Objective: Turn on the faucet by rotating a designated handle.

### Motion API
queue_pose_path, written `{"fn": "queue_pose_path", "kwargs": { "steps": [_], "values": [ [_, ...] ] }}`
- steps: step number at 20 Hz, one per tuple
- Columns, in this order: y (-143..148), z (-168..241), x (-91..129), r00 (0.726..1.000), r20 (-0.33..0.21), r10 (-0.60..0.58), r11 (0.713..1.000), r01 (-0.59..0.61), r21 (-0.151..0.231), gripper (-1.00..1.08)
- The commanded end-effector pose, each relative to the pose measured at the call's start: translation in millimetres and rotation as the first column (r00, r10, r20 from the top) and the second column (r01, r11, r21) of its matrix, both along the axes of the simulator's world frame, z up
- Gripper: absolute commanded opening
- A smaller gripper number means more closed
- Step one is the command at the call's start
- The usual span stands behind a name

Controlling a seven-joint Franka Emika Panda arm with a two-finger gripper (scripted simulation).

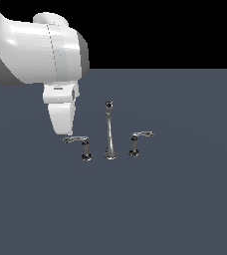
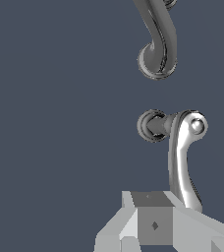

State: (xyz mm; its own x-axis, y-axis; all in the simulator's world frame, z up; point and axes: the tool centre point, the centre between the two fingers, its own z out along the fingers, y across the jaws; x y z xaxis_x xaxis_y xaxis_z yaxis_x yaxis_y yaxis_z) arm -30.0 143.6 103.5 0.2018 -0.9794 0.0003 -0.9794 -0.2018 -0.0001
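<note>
Gripper: hangs fingers-down right at the free end of the handle's lever arm; the wrist view shows the lever tip running in beside a grey finger. Whether the jaws are apart or together I cannot tell, since only one side of the hand shows in either view.

Why it sits there: judged from the task, the far end of the lever gives the longest moment arm about the post, so a sideways push or a pinch at the tip would swing it with the least effort. Contact looks imminent or just made; the pictures do not settle which.

Handle: chrome lever on a short post with a round base, its tip just beside the fingers, the post a little farther off toward the spout. The lever arm is long, gently curved, broader at its tip, with a small round cap over the post.

Faucet spout: beyond the handle's post as reckoned from the gripper; tall, slender, tapering up to a dark knob, flared at the foot.

Smaller handle: farthest from the gripper, past the spout, well apart; shorter lever, not touched.

Surface: flat slate-grey floor under all three pieces.

Finish: mirror-bright chrome, likely slippery, so a push may hold better than a light pinch.
</note>
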Motion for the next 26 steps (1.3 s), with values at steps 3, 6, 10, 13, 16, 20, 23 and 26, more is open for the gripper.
{"fn": "queue_pose_path", "kwargs": {
  "steps": [3, 6, 10, 13, 16, 20, 23, 26],
  "values": [
    [-2.3, -12.5, 10.8, 0.999, 0.0, -0.046, 0.999, 0.046, -0.002, -1.0],
    [-3.2, -17.1, 14.8, 0.998, 0.0, -0.063, 0.998, 0.063, -0.002, -1.0],
    [-3.5, -18.4, 16.5, 0.998, 0.0, -0.069, 0.998, 0.069, 0.0, -1.0],
    [-3.4, -17.8, 16.3, 0.998, 0.0, -0.068, 0.998, 0.068, 0.0, -1.0],
    [-3.4, -17.8, 16.3, 0.998, 0.0, -0.068, 0.998, 0.068, 0.0, -1.0],
    [0.8, -17.8, 2.1, 0.998, 0.0, -0.068, 0.998, 0.068, 0.0, -1.0],
    [4.1, -17.8, -8.7, 0.998, 0.0, -0.068, 0.998, 0.068, 0.0, -1.0],
    [7.4, -17.8, -19.7, 0.998, 0.0, -0.068, 0.998, 0.068, 0.0, -1.0]
  ]
}}
